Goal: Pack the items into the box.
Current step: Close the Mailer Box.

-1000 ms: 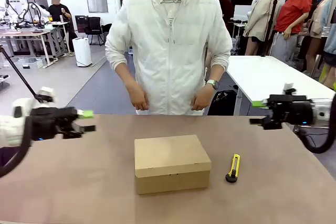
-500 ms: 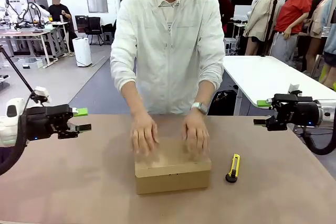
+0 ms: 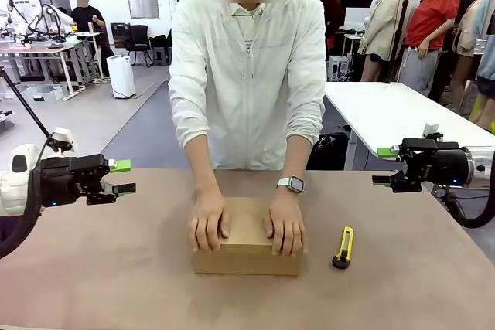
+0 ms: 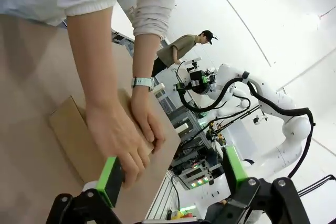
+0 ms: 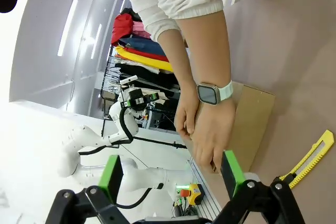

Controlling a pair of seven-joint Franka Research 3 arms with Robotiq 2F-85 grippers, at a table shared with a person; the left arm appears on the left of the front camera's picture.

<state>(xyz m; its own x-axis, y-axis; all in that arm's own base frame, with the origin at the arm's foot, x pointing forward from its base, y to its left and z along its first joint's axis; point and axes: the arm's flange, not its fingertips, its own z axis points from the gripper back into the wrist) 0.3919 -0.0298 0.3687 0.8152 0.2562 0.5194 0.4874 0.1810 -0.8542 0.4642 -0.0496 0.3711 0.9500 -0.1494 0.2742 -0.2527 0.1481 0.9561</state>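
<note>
My left gripper (image 3: 124, 178) wide open, holding nothing, hovering off table's (image 3: 93, 268) left edge — right gripper (image 3: 384, 166) same on right. Between them plenty of bare tabletop. Box (image 3: 246, 256) at centre, closed, person's hands (image 3: 207, 224) pressing lid. Yellow utility knife (image 3: 343, 246) just beside box. I read no labels.

Front camera faces the person; both wrist cameras share the box (image 3: 246, 239).

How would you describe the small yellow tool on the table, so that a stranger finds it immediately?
Start at the brown table and find the closed cardboard box under the person's two hands. On the robot's right of it, apart from it, lies a utility knife. It is slim, yellow and black, the only brightly coloured thing lying on the tabletop.
</note>
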